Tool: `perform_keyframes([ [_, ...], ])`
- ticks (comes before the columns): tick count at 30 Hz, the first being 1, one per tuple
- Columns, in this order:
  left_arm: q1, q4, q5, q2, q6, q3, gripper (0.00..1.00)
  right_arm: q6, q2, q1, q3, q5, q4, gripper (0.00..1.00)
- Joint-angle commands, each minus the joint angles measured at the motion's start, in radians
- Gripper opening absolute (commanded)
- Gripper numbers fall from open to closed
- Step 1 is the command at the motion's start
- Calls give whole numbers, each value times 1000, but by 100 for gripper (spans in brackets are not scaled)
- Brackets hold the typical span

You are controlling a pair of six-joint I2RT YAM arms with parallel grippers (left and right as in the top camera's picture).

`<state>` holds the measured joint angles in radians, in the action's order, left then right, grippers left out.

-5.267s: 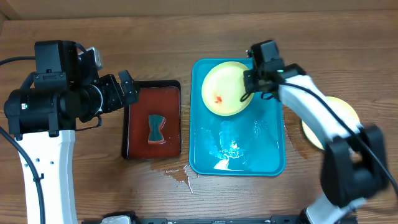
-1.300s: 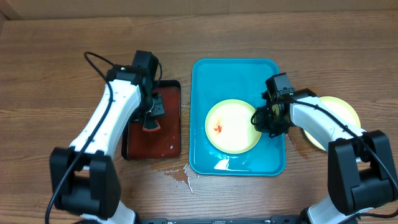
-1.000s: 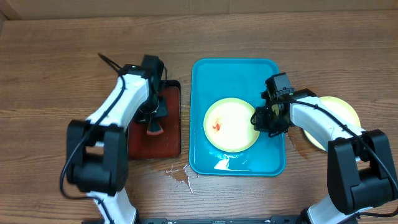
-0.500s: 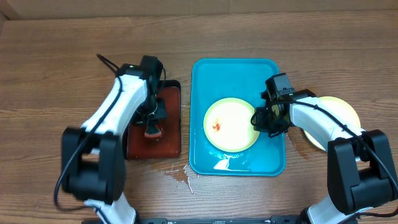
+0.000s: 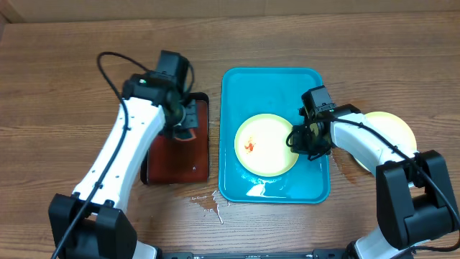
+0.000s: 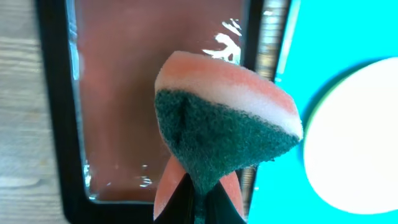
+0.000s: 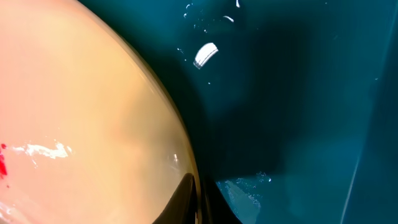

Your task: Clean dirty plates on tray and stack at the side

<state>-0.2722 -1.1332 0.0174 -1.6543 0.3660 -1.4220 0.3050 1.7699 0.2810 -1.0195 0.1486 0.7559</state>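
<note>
A pale yellow-green plate point(image 5: 264, 146) with a small red smear lies in the turquoise tray point(image 5: 273, 83). My right gripper point(image 5: 299, 141) is shut on the plate's right rim, one finger on top and one beneath, as the right wrist view shows at the plate point(image 7: 81, 112) edge by the gripper point(image 7: 202, 202). My left gripper point(image 6: 200, 208) is shut on a pink and green sponge point(image 6: 224, 124), holding it above the dark red tray point(image 5: 176, 155), left of the turquoise tray point(image 6: 292, 186). A second yellow-green plate point(image 5: 394, 126) rests on the table at the right, partly behind my right arm.
Water lies in the front of the turquoise tray point(image 5: 262, 183), and a small puddle point(image 5: 207, 201) sits on the wooden table before it. The dark red tray point(image 6: 155, 93) holds a thin film of water. A cardboard wall runs along the back edge.
My left gripper has lifted the sponge off the dark red tray and carried it back and slightly right. The right gripper has kept its grip on the plate rim, barely moving.
</note>
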Motion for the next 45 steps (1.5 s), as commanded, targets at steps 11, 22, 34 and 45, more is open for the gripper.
perform_keyframes([
  [11,-65,44,-52,3,34,-14,4,-67,9,71,21,-13,13,4],
  [22,-269,278,-238,-101,140,-13,4,-40,9,72,21,-13,-2,4],
  [34,-316,253,-178,-373,220,-14,4,-39,9,72,21,-13,12,4],
  [45,-294,191,98,-391,51,-14,4,-39,9,72,21,-13,11,4],
])
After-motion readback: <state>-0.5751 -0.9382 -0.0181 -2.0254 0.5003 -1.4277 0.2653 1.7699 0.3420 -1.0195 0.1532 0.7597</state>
